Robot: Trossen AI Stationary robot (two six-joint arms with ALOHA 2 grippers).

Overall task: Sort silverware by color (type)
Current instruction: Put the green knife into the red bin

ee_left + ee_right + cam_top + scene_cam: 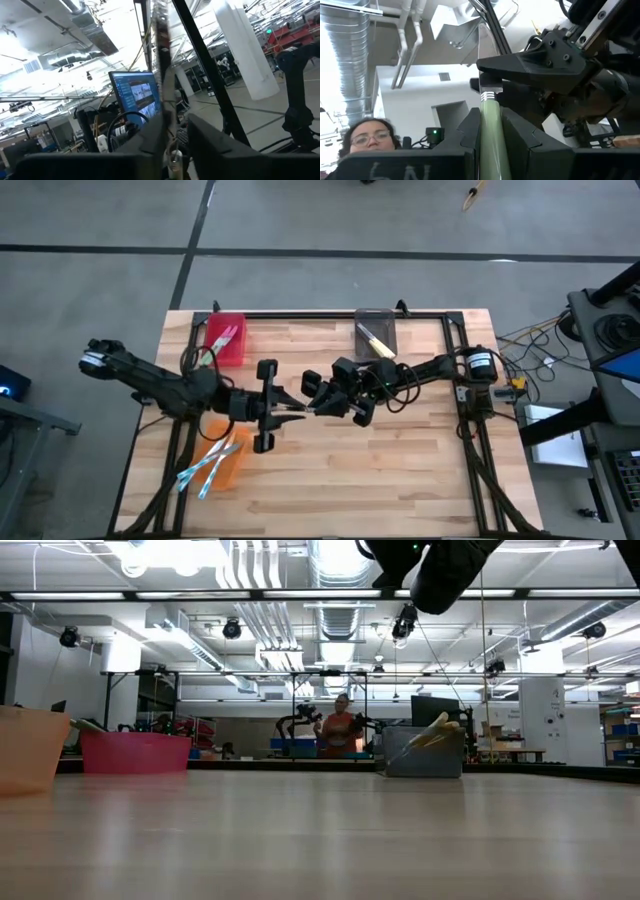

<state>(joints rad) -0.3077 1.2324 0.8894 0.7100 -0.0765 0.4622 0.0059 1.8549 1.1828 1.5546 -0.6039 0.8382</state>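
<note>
Mid-handover above the middle of the pale wooden tabletop (400,470). Slim table knife with green plastic handle and silver metal blade (490,135) carried clear of the wood, spanning the two arms where they meet tip to tip.

Right gripper (322,405): fingers (465,135) narrow, clamped on the green handle just below its banded collar. Left gripper (292,409): fingers (150,142) drawn narrow about the blade, closing on it right above the collar; not yet pinching it.

Around the edges: red plastic bin (225,338) at the far left, grey plastic bin (375,335) at the far middle holding yellow-handled pieces, orange plastic bin (228,462) near the left front with light-blue-handled knives sticking out.

Handling, as a judgement: light, stiff, no flex to speak of. Smooth metal blade, thin and flat, likely to slip or pivot in a two-point pinch. Rounded plastic handle thicker and kinder to a grip, but prone to roll between flat pads. Best hold probably across the handle, or on the blade's flat faces close to the collar, near the balance point. Not fragile; little risk beyond a drop or a twist during the exchange.
</note>
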